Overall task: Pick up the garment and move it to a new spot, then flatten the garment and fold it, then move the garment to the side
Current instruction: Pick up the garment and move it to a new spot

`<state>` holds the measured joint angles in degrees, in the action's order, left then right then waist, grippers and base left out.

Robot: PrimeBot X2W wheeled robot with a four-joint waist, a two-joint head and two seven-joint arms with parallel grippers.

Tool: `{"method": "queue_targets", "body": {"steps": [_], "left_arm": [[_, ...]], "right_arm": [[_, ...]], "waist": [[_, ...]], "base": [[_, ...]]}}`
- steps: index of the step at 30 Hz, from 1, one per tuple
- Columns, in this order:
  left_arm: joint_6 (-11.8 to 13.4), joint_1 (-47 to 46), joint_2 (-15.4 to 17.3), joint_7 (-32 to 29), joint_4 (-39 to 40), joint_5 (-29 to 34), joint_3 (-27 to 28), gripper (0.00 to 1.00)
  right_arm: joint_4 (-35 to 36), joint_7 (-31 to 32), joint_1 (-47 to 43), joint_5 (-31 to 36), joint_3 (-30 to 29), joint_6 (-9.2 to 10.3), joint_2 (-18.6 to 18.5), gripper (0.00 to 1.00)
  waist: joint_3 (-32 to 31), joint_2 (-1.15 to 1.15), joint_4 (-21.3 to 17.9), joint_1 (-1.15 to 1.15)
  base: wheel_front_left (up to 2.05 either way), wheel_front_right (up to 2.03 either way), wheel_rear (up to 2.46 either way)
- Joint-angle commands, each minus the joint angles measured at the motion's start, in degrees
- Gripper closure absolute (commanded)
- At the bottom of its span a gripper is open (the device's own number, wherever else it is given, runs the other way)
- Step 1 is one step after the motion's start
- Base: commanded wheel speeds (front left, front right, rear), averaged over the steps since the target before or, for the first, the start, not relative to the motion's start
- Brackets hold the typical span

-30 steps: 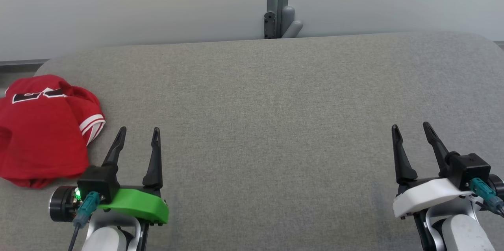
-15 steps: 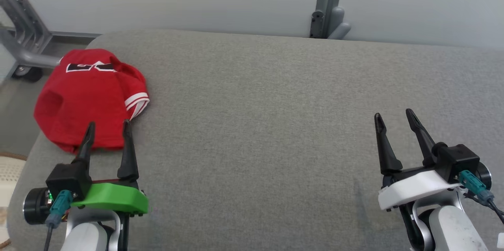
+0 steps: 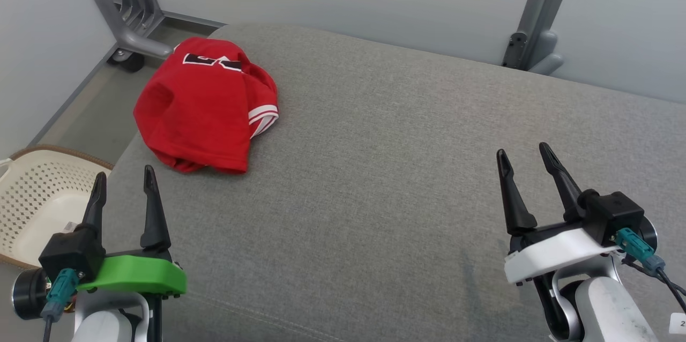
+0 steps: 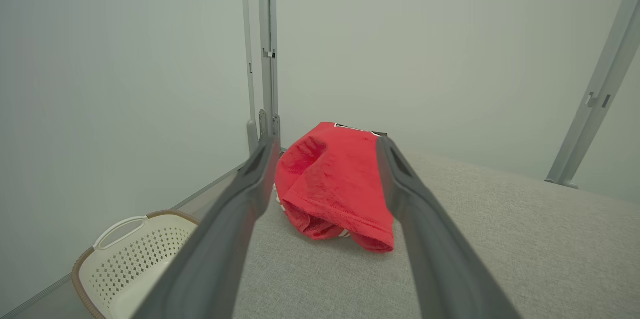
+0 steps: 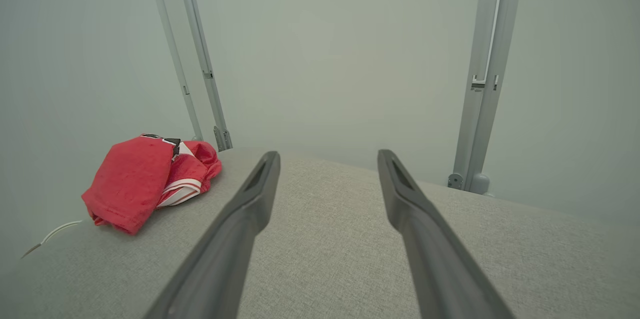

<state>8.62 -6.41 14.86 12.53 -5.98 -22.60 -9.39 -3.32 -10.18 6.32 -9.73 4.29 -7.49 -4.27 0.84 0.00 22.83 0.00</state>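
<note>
At the far left corner of the grey padded surface [image 3: 407, 133], the red garment [image 3: 206, 111] lies in a loose, bunched heap. A white-striped sleeve cuff shows on its right side and a black-and-white print along its far edge. It sits close to the surface's left edge, and beyond that edge a pale perforated basket [image 3: 32, 208] stands on the floor. Crumpled and crowded into the corner as it is, the garment probably cannot be spread where it lies, so the open middle of the surface looks like the place to carry it. The left gripper [image 3: 124, 172] is near the surface's near left edge with its fingers pointing toward the heap. Its wrist view frames the red cloth squarely between them, which suggests this arm is lined up for the first pick. The right gripper [image 3: 522, 149] waits well apart, over the bare right side. Both pairs of jaws stand wide apart, hold nothing, and are clear of the garment.
</note>
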Motion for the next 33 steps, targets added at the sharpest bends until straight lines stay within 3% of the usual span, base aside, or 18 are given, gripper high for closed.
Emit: {"method": "queue_targets", "body": {"steps": [1, 22, 29, 33], "left_arm": [[0.31, 0.74, 0.11, 0.27, 0.18, -0.44, 0.14, 0.0], [0.78, -1.49, 0.44, 0.21, 1.3, -1.2, 0.26, 0.0], [-1.43, -7.85, 1.82, -1.87, 1.72, -3.26, 0.91, 0.0], [-3.32, -13.64, 3.0, -3.52, -2.03, -4.45, 1.16, 0.0]], "right_arm": [[0.27, 0.07, 0.44, 0.03, -0.04, 0.0, 0.0, 0.0], [0.62, 0.85, 1.18, 0.19, 0.58, 0.0, -0.43, 0.0], [2.52, 2.61, 2.95, 0.94, 1.66, 0.0, -1.79, 0.0], [4.12, 3.91, 4.58, 1.21, 2.19, 0.0, -2.92, 0.0]], "waist": [[-0.21, 0.0, 1.45, 0.0], [1.0, 0.0, 0.77, 0.0], [4.99, 0.0, -2.74, 0.0], [9.05, 0.0, -5.82, 0.0]], "base": [[0.0, 0.0, 0.0], [0.0, 0.0, 0.0], [0.0, 0.0, 0.0], [0.0, 0.0, 0.0]]}}
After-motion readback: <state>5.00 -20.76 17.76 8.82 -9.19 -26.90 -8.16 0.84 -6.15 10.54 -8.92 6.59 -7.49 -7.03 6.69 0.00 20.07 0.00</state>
